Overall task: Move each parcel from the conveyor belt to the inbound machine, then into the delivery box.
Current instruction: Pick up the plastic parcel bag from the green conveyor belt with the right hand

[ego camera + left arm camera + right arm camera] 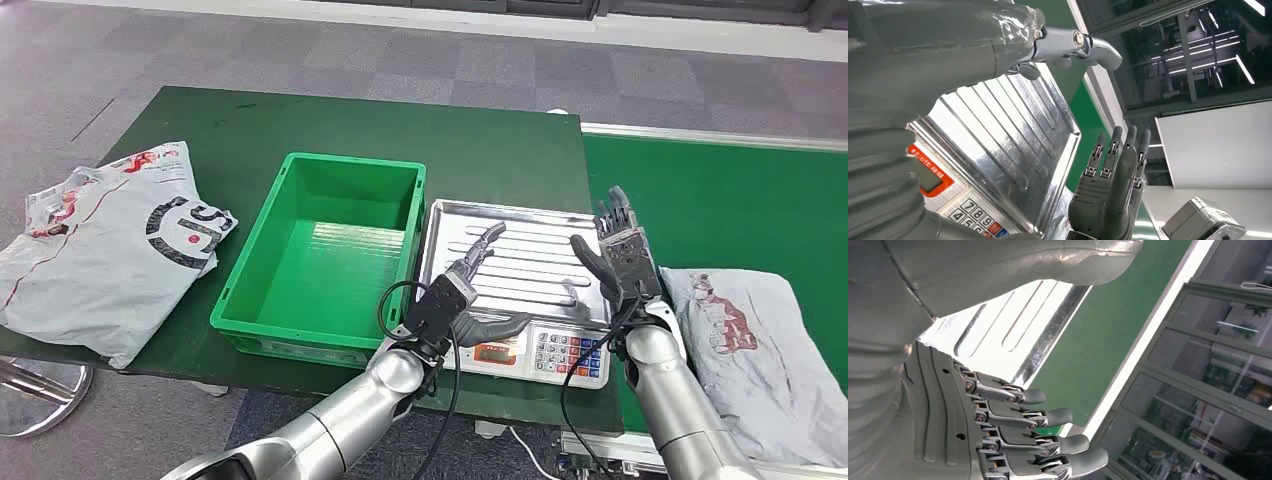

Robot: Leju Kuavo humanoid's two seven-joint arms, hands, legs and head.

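Parcels: 2, one grey bag on the dark green table, one grey bag on the conveyor belt
Green crates: 1
Scales with steel tray: 1
Robot hands: 2, left hand, right hand

Left arm enters from below, forearm angled up and rightward; left hand open, fingers extended, thumb out to the side, holding nothing. Right arm rises nearly vertical; right hand open, fingers straight and slightly apart, palm facing the left hand.
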